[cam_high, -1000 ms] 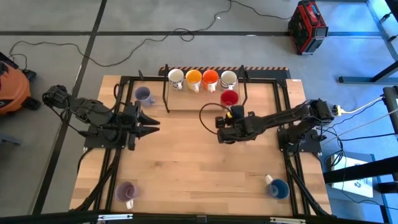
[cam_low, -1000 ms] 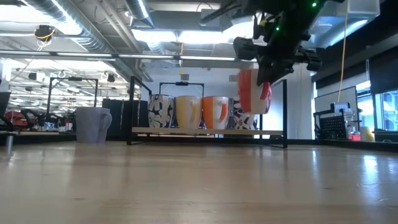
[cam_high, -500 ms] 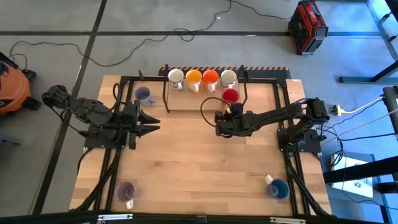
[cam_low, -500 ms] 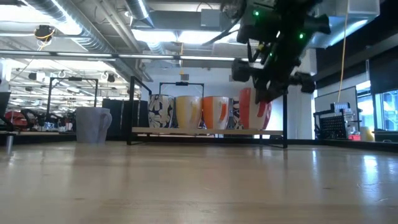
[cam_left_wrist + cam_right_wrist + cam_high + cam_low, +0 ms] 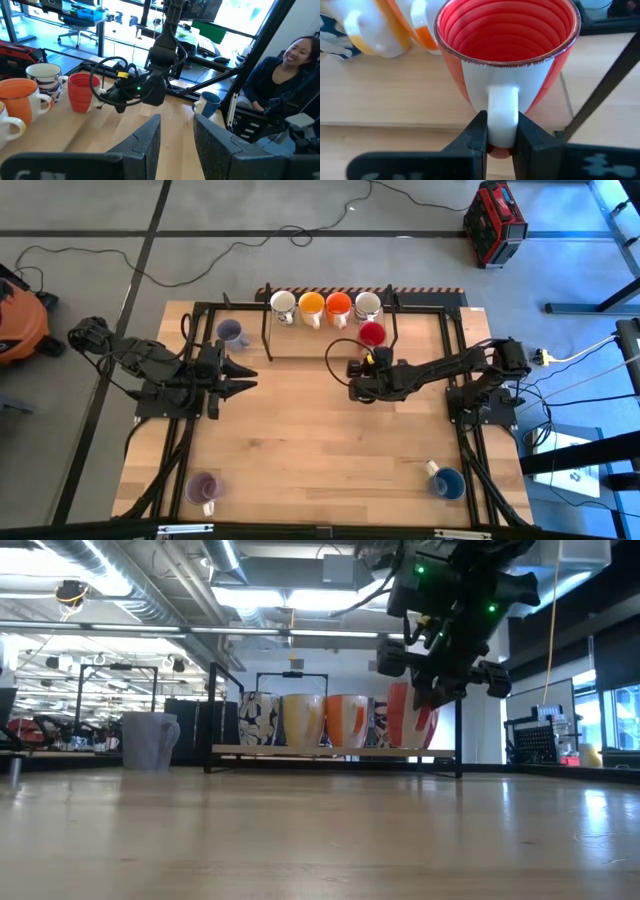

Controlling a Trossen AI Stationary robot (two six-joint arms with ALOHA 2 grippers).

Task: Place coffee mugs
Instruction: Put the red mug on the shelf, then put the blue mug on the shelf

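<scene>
The red mug stands upright on the low wooden board at the table's far side, just in front of a row of mugs: white patterned, yellow-orange, orange-red and another white patterned one. My right gripper is right behind the red mug on its near side, shut on its handle. My left gripper waits open at the table's left. A pale purple mug, a second one and a blue mug stand apart on the table. My right gripper pinches the red mug's white handle between its two fingers, at the handle's lower part. The fingers come from the table's near side, slanting downward. The mug is upright, mouth up, with its base down at the board's level.
A black frame with upright posts surrounds the board, and one post stands close beside the red mug. Black rails run along the table's left and right sides. The middle of the table is bare wood. A person sits beyond the table in the left wrist view.
My right gripper has carried the red mug down and slightly toward the far edge, from hanging in the air to the board's level beside the row. The mug was tipped a little and now stands upright. The gripper has stayed shut on the handle.
</scene>
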